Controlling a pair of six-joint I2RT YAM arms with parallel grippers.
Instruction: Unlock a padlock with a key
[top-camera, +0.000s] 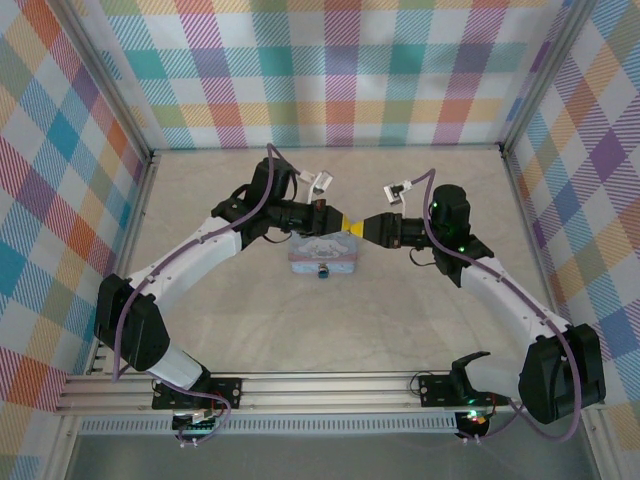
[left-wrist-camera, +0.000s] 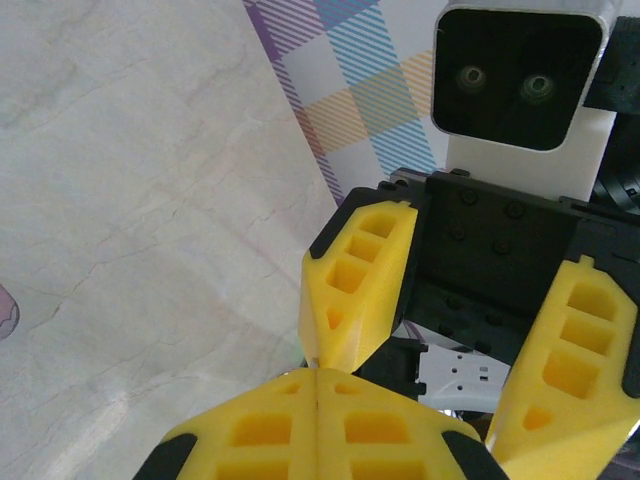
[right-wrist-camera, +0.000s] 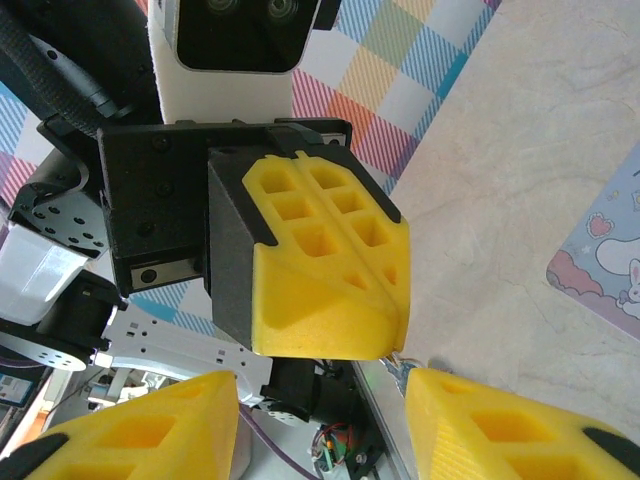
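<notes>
The two arms meet tip to tip above a tin (top-camera: 325, 250) lying on the counter (top-camera: 420, 330). The left tool (top-camera: 352, 229) is closed, its yellow pads pressed flat together. A thin bright sliver pokes out at its tip, which I take to be the key (right-wrist-camera: 400, 357), though it is too small to be sure. The right tool (top-camera: 368, 229) faces it with its fingers spread apart, one on each side of the left tool's tip and not touching it.

The padlock (top-camera: 323, 270) is a tiny dark blue thing below both tools, on the tin's edge nearest the arm bases. Neither tool touches it.

This looks like a handover of the key, and that is where things could go wrong.

- **Dropped key:** So little of the key sticks out past the left pads that the right tool has hardly anything to close on. If the left tool lets go before the right one has a firm pinch, the key will drop onto the tin or the counter.
- **Twisted key:** If the right tool closes off-centre, its pads may land on the left tool's fingers, or turn the key so it no longer lines up with the keyhole.
- **Loose tin:** Nothing holds the tin, so a push at the padlock could slide it away.
</notes>
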